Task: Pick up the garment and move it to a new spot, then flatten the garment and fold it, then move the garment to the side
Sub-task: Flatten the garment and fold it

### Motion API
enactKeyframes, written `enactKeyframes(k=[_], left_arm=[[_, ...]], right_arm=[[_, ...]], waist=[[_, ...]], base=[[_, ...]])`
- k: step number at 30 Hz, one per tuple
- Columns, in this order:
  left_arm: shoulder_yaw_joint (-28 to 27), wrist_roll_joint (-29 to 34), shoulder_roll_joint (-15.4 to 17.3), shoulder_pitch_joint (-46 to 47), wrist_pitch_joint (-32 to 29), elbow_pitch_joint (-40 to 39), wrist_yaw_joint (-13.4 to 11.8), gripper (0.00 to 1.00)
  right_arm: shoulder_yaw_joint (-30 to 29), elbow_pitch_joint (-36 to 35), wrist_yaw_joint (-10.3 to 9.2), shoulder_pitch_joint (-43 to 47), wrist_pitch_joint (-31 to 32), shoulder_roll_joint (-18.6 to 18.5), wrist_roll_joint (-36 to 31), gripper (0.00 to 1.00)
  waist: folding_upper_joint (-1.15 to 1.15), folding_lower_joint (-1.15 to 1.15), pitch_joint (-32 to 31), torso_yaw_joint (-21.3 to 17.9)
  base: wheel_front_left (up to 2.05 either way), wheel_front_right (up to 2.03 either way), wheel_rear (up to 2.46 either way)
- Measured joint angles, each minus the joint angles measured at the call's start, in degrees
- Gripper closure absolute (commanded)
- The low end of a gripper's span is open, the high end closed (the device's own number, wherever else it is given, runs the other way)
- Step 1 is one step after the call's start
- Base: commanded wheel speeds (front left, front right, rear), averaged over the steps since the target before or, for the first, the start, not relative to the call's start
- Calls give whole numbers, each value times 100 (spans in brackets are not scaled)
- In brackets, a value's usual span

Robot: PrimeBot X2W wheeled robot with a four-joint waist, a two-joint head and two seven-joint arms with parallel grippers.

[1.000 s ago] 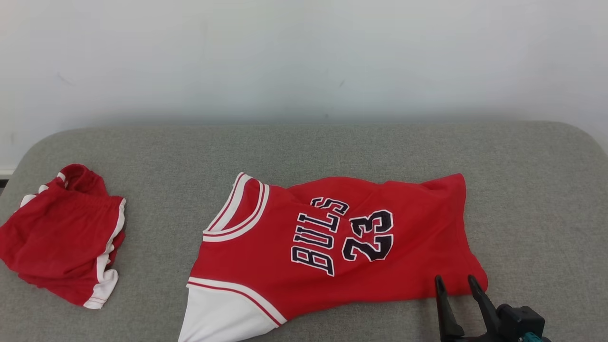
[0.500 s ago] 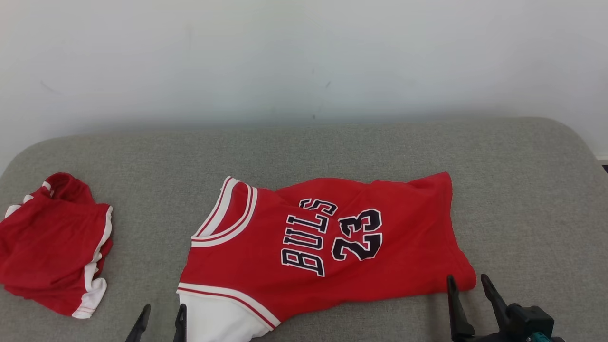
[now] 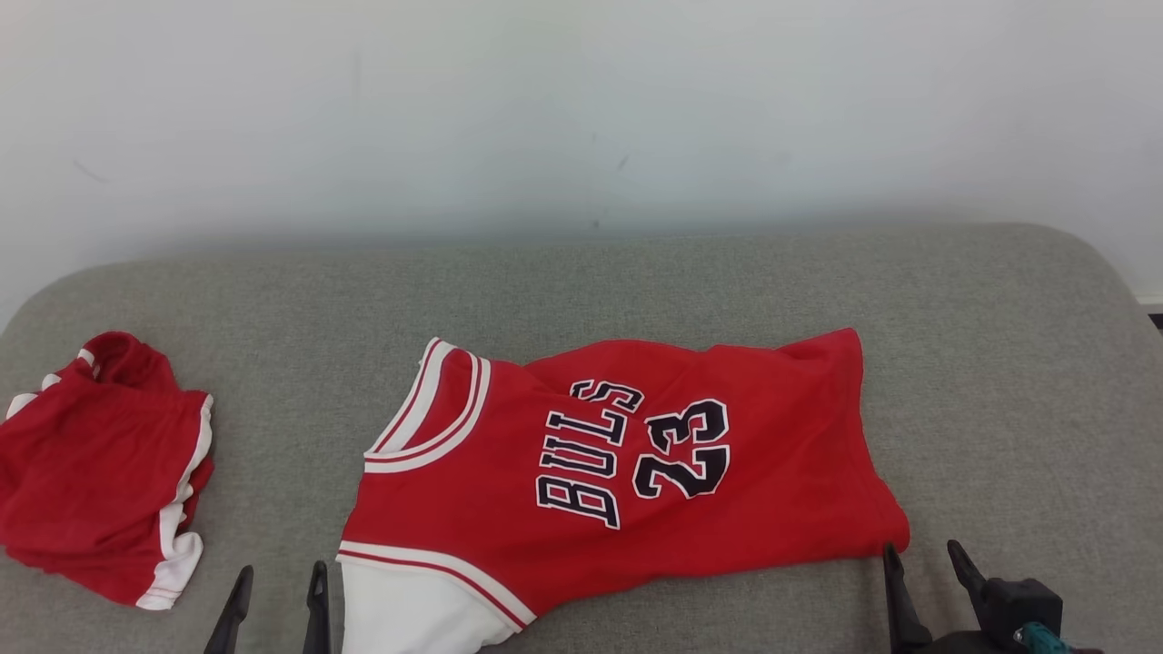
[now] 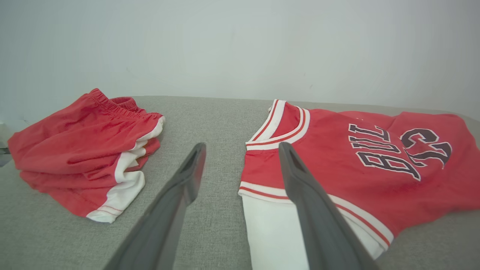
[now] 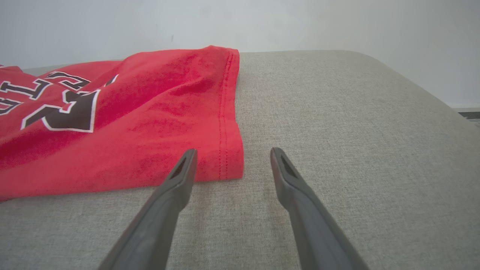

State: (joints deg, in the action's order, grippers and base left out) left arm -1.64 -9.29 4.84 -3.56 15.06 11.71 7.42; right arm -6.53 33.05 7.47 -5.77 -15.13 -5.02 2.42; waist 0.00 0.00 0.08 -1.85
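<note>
The garment, a red basketball jersey [image 3: 636, 463] with "BULLS 23" lettering and white trim, lies spread sideways on the grey cushion, neck to the left and hem to the right. My left gripper [image 3: 280, 574] stands open at the bottom edge, just left of the jersey's white armhole panel [image 4: 270, 225], holding nothing. In the left wrist view the left gripper [image 4: 242, 148] points past the neckline. My right gripper [image 3: 922, 554] is open and empty near the jersey's lower right hem corner [image 5: 228, 161], slightly off the cloth.
Crumpled red shorts [image 3: 91, 481] with white trim lie at the far left of the cushion [image 3: 1018, 381]; in the left wrist view the shorts [image 4: 82, 150] are left of the fingers. A pale wall rises behind. The cushion's rounded right edge drops off.
The left gripper has come into view at the bottom, open, and slid slightly left. The right gripper drew back toward the lower right, off the hem. The camera shifted a little rightward.
</note>
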Motion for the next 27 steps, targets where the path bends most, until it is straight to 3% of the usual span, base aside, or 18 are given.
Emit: enactKeyframes(k=[14,15,16,22,27], left_arm=[[-102,22,-67,44,0,3,9,0],[-93,22,-68,58,0,7,9,0],[-91,21,-69,72,0,5,9,0],[-103,-4,-78,114,0,11,9,0],[-119,-37,-100,113,0,18,9,0]], right_arm=[[298,1429,0,-937,1,-345,4,0],[310,1478,0,-978,1,-352,11,66],[331,1503,0,-1024,0,-355,22,100],[417,1360,0,-1101,0,-355,138,100],[463,694,0,-867,0,-303,343,100]], waist=[[0,0,165,170],[0,1,188,181],[0,1,211,192],[0,1,287,163],[0,1,290,44]], base=[[0,0,0],[0,0,0],[0,0,0],[0,0,0],[0,0,0]])
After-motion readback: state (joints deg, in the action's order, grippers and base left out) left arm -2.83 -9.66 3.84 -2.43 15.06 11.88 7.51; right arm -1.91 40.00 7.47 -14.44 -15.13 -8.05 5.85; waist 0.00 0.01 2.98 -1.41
